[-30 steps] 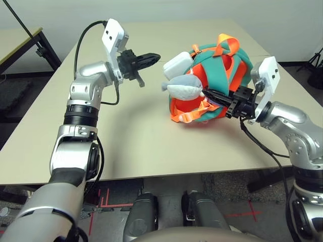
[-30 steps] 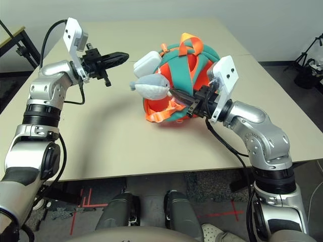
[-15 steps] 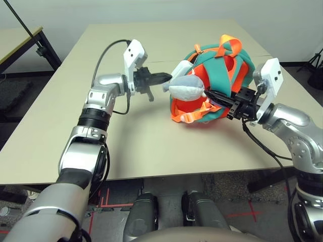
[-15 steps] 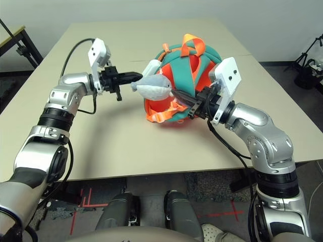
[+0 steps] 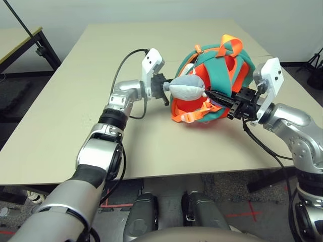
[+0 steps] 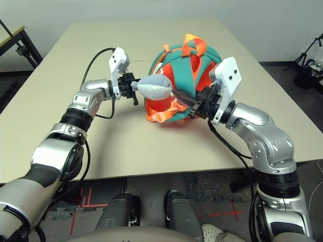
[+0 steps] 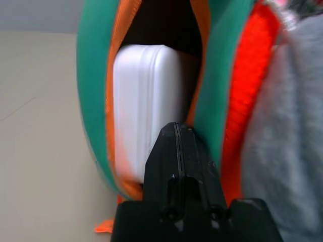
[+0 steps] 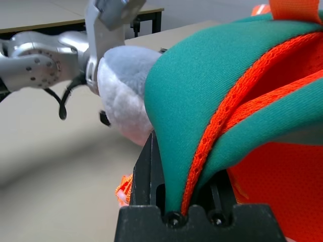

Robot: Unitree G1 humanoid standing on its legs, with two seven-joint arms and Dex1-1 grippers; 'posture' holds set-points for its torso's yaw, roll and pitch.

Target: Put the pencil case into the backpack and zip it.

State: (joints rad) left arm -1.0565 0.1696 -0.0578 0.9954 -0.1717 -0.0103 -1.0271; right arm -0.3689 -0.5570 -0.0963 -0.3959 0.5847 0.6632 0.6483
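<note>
Now the left pincer (image 7: 176, 132) is showing its two black fingers pressed flat together, nothing between them, their tip touching or just short of the white case (image 7: 144, 106); which of the two cannot be told. The left arm is reaching forward and to the right across the tabletop (image 5: 65, 106), forearm nearly level, wrist bent toward the side of the backpack (image 5: 222, 75). From the head views that pincer's tip is disappearing behind the plush shark (image 5: 186, 88), so its contact is hidden there.

The case is sitting inside the backpack's open slot, framed by orange zipper edges and teal trim; its far end is lost in the dark interior, and its lower edge is covered by the fingers.

The right pincer (image 8: 174, 201) is clamping a teal shoulder strap (image 8: 202, 101) with orange mesh edging, which is filling the space between its fingers. The right arm is coming in from the right, elbow low, forearm pointing left toward the backpack's front.

The backpack is lying bulged on the tabletop, orange webbing loops spilling at its lower front. The shark is hanging against its left face, touching it.
</note>
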